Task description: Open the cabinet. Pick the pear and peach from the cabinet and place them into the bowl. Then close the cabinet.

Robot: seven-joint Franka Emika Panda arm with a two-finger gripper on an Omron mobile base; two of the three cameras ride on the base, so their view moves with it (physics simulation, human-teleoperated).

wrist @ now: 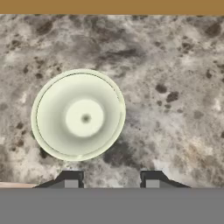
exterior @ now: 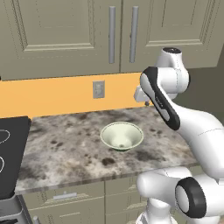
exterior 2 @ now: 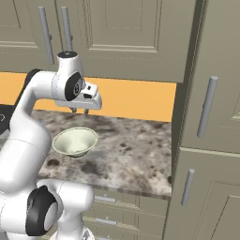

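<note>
The gripper (exterior 2: 79, 111) is held above the table (exterior 2: 136, 159), beside the bowl (exterior 2: 74, 141), its jaws parted with nothing between them, under the shut cabinet (exterior: 61, 35).

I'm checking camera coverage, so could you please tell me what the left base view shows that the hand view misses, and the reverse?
Left base view alone: the cabinet, both doors shut, a wall outlet, and a dark cooktop.
Hand view alone: the tool with its tips apart and nothing between them, looking straight down.
Both: the empty bowl on the speckled counter.
</note>
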